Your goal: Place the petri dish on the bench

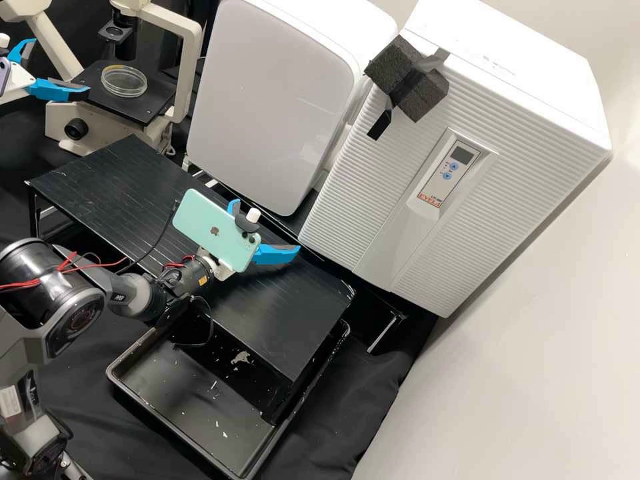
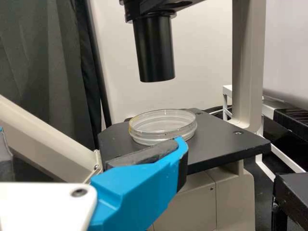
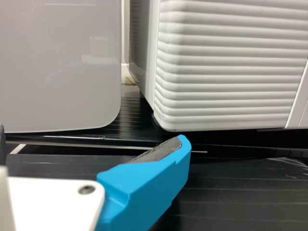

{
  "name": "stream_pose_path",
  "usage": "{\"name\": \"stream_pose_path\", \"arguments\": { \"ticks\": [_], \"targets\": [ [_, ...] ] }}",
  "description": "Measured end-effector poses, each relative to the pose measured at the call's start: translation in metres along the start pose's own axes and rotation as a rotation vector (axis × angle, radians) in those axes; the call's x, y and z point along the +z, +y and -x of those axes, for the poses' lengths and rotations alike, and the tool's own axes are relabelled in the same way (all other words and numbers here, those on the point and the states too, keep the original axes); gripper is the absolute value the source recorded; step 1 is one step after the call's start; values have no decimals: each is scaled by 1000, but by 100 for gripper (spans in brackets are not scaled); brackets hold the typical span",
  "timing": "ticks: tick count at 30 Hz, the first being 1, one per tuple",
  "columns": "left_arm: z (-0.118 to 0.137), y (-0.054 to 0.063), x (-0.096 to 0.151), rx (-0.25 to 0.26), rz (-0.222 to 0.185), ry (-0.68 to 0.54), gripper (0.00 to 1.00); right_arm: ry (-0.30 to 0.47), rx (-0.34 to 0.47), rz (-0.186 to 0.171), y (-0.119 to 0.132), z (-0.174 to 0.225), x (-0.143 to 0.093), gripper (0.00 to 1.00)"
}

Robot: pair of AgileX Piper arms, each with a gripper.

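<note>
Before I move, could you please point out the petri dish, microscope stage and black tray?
Petri dish [image 2: 162,124]: left wrist view, middle of its clear top.
Microscope stage [image 2: 224,139]: left wrist view, bare surface beside the dish.
Black tray [image 1: 173,400]: high view, bare part of its floor.

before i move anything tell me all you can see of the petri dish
The petri dish is round, shallow and clear, plastic or glass by its look, with two stacked rims that suggest a lid over a base. A yellowish mark shows on its rim. It lies flat on the microscope's black stage, below a black tube. The open left gripper is close by, with a gap between them in the high view. Whether it holds anything, I cannot tell.
</note>
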Motion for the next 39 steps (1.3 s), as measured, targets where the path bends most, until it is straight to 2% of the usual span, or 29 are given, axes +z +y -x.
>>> {"name": "stream_pose_path", "arguments": {
  "ticks": [6, 11, 17, 23, 26, 39],
  "targets": [
    [-17, 11, 5, 27, 2, -39, 100, 0, 0, 0, 0, 0, 0, 100],
    [-37, 17, 13, 7, 27, -118, 100, 0, 0, 0, 0, 0, 0, 100],
    [-61, 19, 20, -26, 55, -182, 100, 0, 0, 0, 0, 0, 0, 100],
    [-88, 5, 19, -90, 57, -168, 100, 0, 0, 0, 0, 0, 0, 100],
    [-97, -8, 20, -141, 53, -158, 100, 0, 0, 0, 0, 0, 0, 100],
    [-108, -15, 22, -135, 80, -148, 100, 0, 0, 0, 0, 0, 0, 100]
  ]
}}
